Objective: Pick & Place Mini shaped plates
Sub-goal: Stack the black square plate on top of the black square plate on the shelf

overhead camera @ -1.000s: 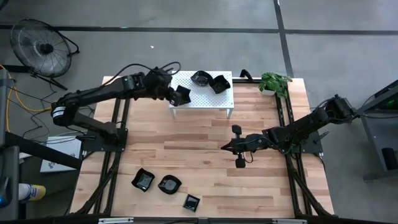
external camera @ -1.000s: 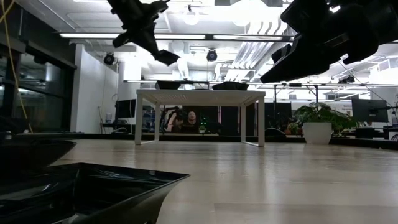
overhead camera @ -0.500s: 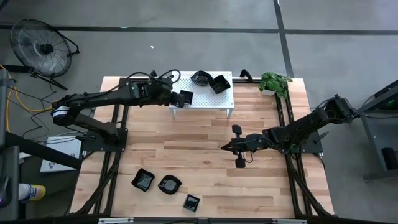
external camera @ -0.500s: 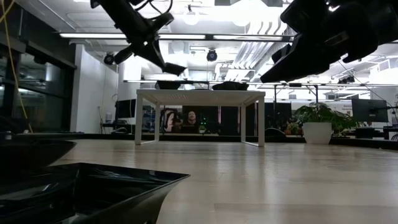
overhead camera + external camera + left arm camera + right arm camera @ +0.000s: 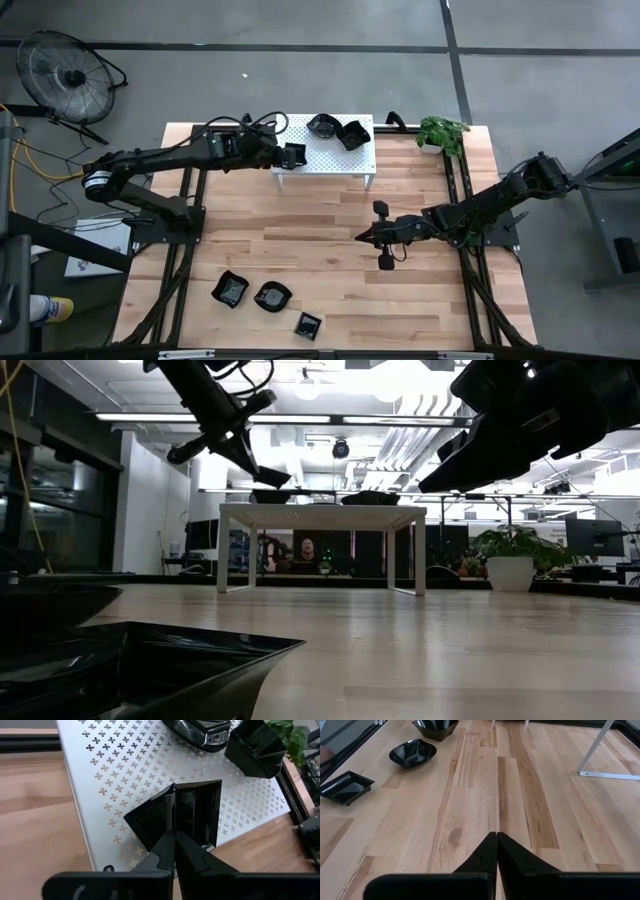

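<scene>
My left gripper (image 5: 283, 156) is shut on a glossy black square mini plate (image 5: 186, 812) just above the left part of the white perforated stand (image 5: 335, 158). In the low view the plate (image 5: 271, 478) hangs tilted above the stand top. Two more black plates (image 5: 322, 125) (image 5: 352, 134) rest on the stand's far right part. Three black plates (image 5: 230, 289) (image 5: 272, 296) (image 5: 308, 324) lie on the table near its front left. My right gripper (image 5: 364, 237) is shut and empty above the middle of the table. My left gripper pinches one side wall of the square plate at its rim (image 5: 174, 822) between its two fingers. The fingers come slanting down from the table's left. The plate is tilted and lifted clear of the stand top.
A potted plant (image 5: 441, 131) stands at the table's far right corner. The three front plates also show in the right wrist view (image 5: 413, 752). Bare wood lies between the stand and my right gripper.
My left gripper has gone down toward the stand's left part with the square plate, and the arm has flattened out. The plate stays tilted in the hold and is now closer to the stand top. My right arm has kept still.
</scene>
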`<state>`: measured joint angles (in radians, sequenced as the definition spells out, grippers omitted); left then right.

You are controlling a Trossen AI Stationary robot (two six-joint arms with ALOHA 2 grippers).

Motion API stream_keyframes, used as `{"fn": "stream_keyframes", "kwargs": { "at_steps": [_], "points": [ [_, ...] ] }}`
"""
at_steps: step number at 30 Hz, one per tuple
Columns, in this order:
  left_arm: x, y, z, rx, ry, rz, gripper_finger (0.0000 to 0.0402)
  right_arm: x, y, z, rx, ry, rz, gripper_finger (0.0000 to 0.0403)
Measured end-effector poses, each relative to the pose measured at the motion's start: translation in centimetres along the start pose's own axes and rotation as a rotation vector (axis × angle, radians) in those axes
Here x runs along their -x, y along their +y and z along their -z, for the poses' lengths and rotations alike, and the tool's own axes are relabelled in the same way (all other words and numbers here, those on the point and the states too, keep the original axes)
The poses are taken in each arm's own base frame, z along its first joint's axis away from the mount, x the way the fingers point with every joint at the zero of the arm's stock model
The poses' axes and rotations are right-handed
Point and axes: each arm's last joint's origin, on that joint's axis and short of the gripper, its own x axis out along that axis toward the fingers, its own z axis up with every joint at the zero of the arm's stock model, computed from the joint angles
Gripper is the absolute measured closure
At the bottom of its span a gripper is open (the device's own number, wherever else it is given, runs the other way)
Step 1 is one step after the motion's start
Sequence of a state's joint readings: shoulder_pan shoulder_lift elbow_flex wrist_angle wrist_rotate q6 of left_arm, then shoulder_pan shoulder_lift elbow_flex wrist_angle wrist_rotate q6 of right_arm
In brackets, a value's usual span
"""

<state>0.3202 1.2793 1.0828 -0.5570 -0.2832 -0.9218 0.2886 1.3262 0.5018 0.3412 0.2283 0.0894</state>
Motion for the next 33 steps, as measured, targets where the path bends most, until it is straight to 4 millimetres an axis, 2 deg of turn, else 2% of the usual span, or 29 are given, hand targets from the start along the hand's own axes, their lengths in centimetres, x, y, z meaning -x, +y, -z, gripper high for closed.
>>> {"fn": "stream_keyframes", "kwargs": {
  "at_steps": [16,27,33],
  "points": [
    [0.01,0.09,0.01,-0.003,-0.007,-0.016,0.0401,-0.01,0.01,0.01,0.000,0.001,-0.003,0.0396],
    [0.02,0.29,0.14,-0.018,0.004,-0.038,0.0358,0.00,0.02,0.01,0.001,0.001,-0.003,0.0396],
    [0.02,-0.04,-0.18,-0.032,-0.038,-0.014,0.0349,0.00,0.01,0.01,0.002,0.001,-0.003,0.0400]
  ]
}}
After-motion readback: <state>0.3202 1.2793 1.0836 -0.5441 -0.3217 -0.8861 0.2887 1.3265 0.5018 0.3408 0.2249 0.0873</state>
